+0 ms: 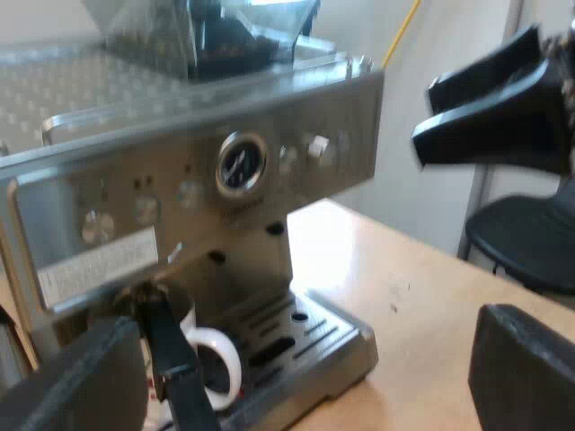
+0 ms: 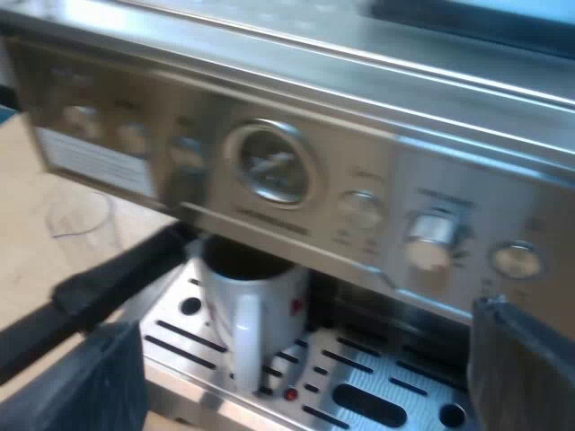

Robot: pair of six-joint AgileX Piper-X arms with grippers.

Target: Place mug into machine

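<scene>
A white mug (image 1: 214,364) (image 2: 253,301) stands upright on the drip tray (image 1: 310,337) (image 2: 359,382) of the steel espresso machine (image 1: 198,171) (image 2: 296,117), under its front panel. The holder's dark handle (image 1: 172,359) (image 2: 112,277) juts out from the machine's front beside the mug. My left gripper (image 1: 296,386) is open over the table beside the tray, holding nothing. My right gripper (image 2: 305,382) is open too, facing the tray, with the mug a short way beyond its fingers. In the left wrist view my right gripper (image 1: 427,117) hangs in the air off the machine's knob end.
A bean hopper (image 1: 202,31) sits on the machine's top. A clear measuring glass (image 2: 83,220) stands on the wooden table (image 1: 422,287) near the machine. A black office chair (image 1: 530,238) is past the table's edge.
</scene>
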